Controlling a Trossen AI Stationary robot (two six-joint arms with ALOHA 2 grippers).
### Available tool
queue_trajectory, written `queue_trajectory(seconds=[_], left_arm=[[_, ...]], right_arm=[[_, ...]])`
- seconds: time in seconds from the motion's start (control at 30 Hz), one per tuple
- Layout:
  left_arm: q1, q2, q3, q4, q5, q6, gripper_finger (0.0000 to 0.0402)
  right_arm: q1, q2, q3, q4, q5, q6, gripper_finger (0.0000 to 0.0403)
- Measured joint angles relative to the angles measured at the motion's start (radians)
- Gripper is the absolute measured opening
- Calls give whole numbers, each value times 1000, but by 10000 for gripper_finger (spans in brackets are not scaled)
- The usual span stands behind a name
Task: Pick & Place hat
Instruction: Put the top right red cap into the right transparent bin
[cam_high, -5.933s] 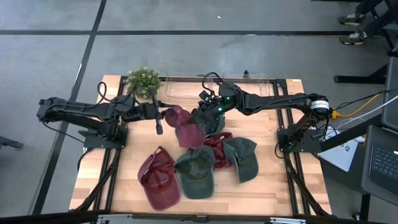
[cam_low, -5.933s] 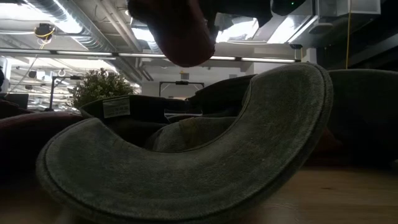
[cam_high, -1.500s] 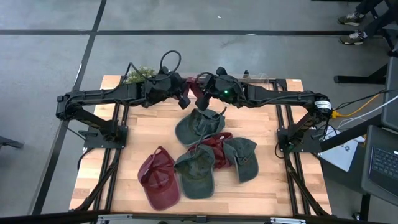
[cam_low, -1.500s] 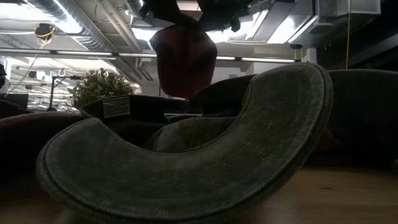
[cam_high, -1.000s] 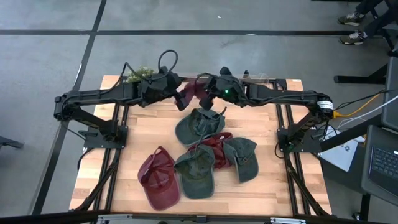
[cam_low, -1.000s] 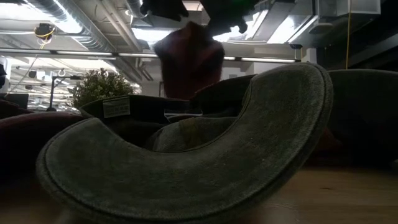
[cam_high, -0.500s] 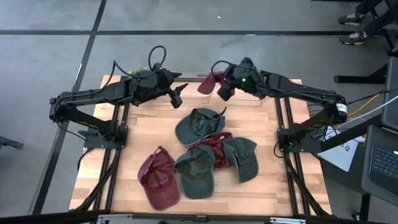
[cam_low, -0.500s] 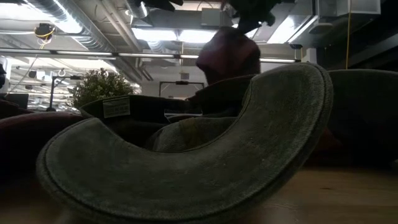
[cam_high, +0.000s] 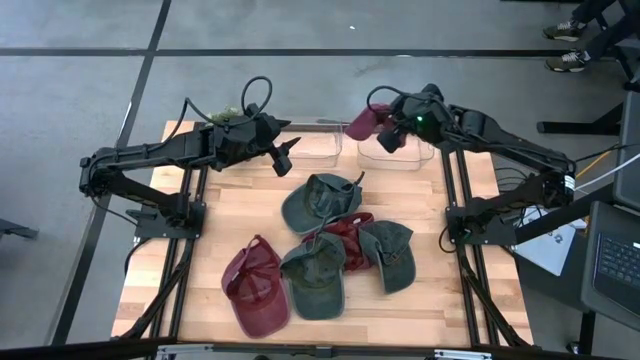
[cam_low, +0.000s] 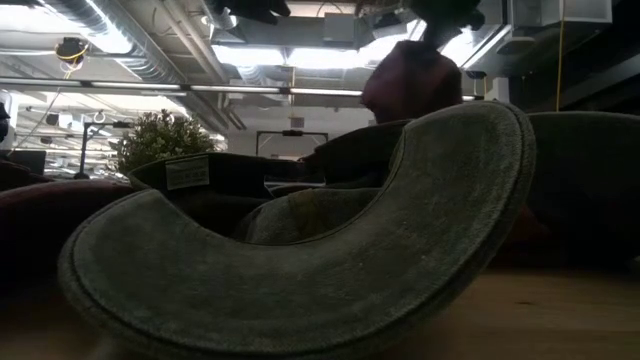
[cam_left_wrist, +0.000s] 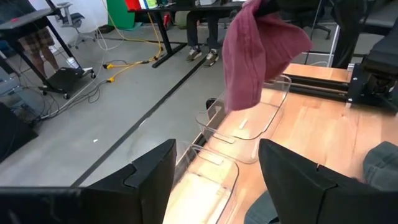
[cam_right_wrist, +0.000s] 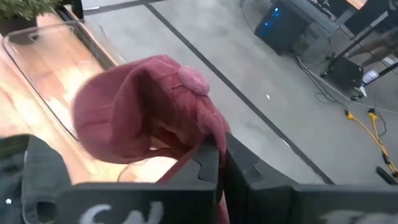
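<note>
Two clear plastic bins sit side by side along the table's far edge: the left bin (cam_high: 312, 143) and the right bin (cam_high: 398, 152), and nothing can be seen lying in either. Above the right bin hangs the maroon hat (cam_high: 364, 121), pinched at its crown by the right gripper (cam_high: 392, 136), whose fingers are clenched tight on the fabric — the brim droops free toward the left bin's side. The left gripper (cam_high: 284, 160) hovers just beside the left bin on its near side, fingers spread apart and gripping nothing. Nearer than the bins, on the wooden table (cam_high: 440, 300), lies a loose heap of hats: a green hat (cam_high: 320, 200) closest to the bins, a second maroon hat (cam_high: 256, 288) farthest from them, and other green and maroon ones overlapping between. A small potted plant (cam_high: 226, 116) stands at the far edge, beyond the left bin's outer end. Around the table is grey concrete floor — in the left wrist view, desks, cables and a person's legs (cam_left_wrist: 200, 25) show beyond the bins.
</note>
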Motion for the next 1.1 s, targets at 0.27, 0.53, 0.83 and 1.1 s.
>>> queue_trajectory(seconds=[0.27, 0.53, 0.83, 1.1], left_arm=[[0, 0, 0, -4, 0, -1, 220], [0, 0, 0, -4, 0, -1, 221], [0, 0, 0, -4, 0, 0, 215], [0, 0, 0, -4, 0, 0, 218]], right_arm=[[-38, -93, -180, 74, -1, 18, 5], [-86, -201, -349, 145, -33, -32, 5], [-121, -292, -471, 235, -142, -49, 5], [-122, -293, -529, 261, -141, -124, 5]])
